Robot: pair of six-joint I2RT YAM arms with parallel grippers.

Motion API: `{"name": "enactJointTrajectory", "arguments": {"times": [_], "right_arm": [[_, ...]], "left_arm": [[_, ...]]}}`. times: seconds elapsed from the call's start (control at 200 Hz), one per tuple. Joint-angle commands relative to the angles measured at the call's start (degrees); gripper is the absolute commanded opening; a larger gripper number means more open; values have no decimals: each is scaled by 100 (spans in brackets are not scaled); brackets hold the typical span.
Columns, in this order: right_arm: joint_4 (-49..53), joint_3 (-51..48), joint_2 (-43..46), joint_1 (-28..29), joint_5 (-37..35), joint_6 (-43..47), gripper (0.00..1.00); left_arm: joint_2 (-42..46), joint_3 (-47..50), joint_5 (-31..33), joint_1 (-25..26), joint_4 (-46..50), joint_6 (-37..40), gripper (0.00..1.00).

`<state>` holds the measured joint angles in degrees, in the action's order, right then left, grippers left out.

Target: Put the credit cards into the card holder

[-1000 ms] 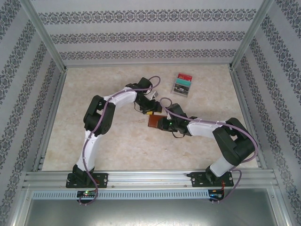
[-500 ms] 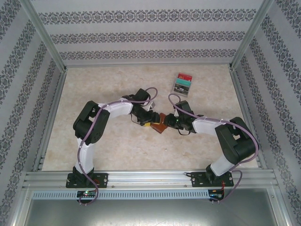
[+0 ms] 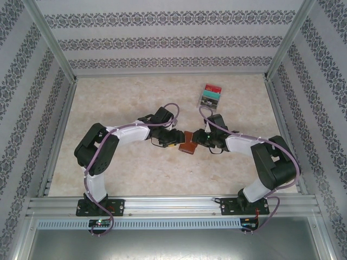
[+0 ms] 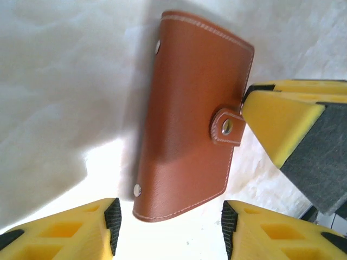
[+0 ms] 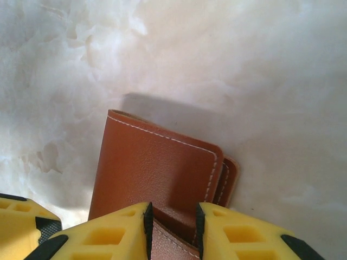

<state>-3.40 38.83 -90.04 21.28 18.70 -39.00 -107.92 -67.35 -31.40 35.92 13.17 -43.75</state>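
Note:
The card holder (image 3: 188,145) is a closed reddish-brown leather wallet lying on the table between my two grippers. In the left wrist view the card holder (image 4: 195,108) lies just ahead of my left gripper (image 4: 171,235), whose jaws stand open with only its near corner reaching towards the gap. A yellow finger of the right gripper (image 4: 276,124) touches the snap tab (image 4: 227,127). My right gripper (image 5: 172,230) is partly open at the holder's edge (image 5: 157,168). The credit cards (image 3: 210,95), red, teal and dark, lie stacked at the back right.
The cards rest in a clear plastic tray (image 3: 203,103) behind the right gripper (image 3: 199,140). Aluminium rails frame the table, and patterned walls stand close on three sides. The left gripper (image 3: 176,142) and the right one nearly meet at mid-table.
The left gripper has moved slightly towards the front, the right one slightly right, and the left shoulder has swung left. The card holder has slid slightly right and turned. The left jaws have narrowed a little.

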Motion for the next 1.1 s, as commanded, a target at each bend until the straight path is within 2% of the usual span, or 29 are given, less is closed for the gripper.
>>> {"name": "enactJointTrajectory", "arguments": {"times": [0.0,0.245,0.525,0.909,1.094], "right_arm": [[216,80,208,-71,9,57,30],[411,85,423,-69,-180,-240,28],[462,235,233,-54,-38,-294,26],[565,608,-352,-14,81,-301,23],[726,602,-496,32,-73,-288,22]], "left_arm": [[27,89,1,-72,-518,-270,54],[-221,-73,-296,-224,-588,-169,56],[-554,-365,-873,-252,-541,25,57],[-853,-604,-852,-260,-283,125,54],[-842,-645,-518,-254,4,248,60]]}}
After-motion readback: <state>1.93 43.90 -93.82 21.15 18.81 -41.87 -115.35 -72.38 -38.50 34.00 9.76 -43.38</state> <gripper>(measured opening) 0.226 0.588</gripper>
